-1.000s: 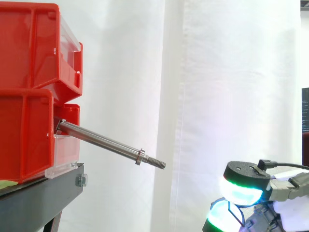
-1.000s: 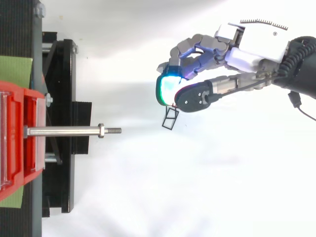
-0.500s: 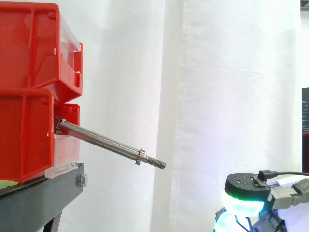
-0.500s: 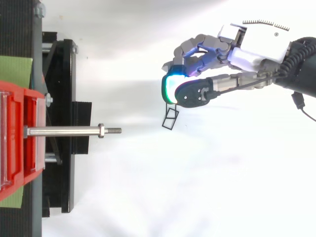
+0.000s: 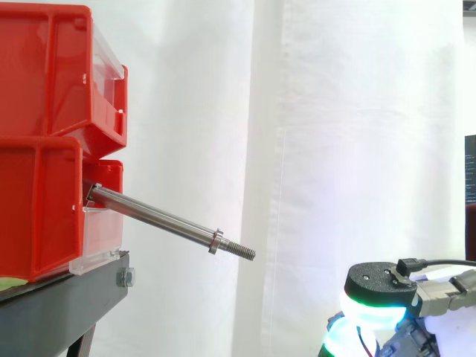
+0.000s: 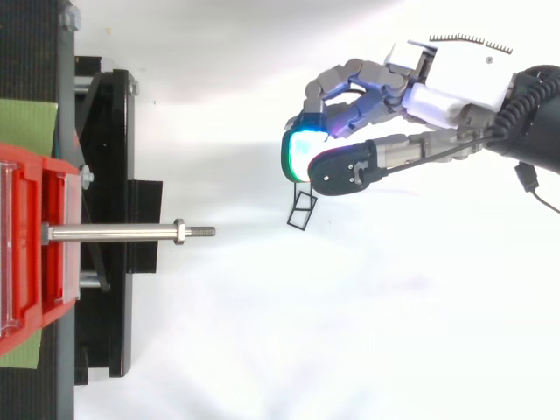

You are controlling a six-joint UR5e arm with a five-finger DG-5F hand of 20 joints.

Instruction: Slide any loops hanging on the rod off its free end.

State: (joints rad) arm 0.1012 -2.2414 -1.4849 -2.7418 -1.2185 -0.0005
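A steel rod (image 6: 114,233) sticks out of the lower red bin (image 5: 37,208) and slopes down to its threaded free end (image 5: 245,253), with a nut (image 6: 178,232) just short of the tip. Nothing hangs on the rod. A small black wire loop (image 6: 303,209) dangles to the right of the rod's tip and a little to one side of its line. My hand (image 6: 420,96) is shut on the loop's top, pinching it between the thumb and curled fingers. In the side view my hand (image 5: 379,286) sits lower than the rod tip, at the bottom right.
Two red bins (image 5: 52,74) are stacked on a black stand (image 6: 105,175) at the left. A white curtain hangs behind. The space between the rod's tip and my hand is open.
My hand dipped slightly, came back up a little and edged towards the rod. The loop stays pinched and hangs in about the same spot. The rod has not moved.
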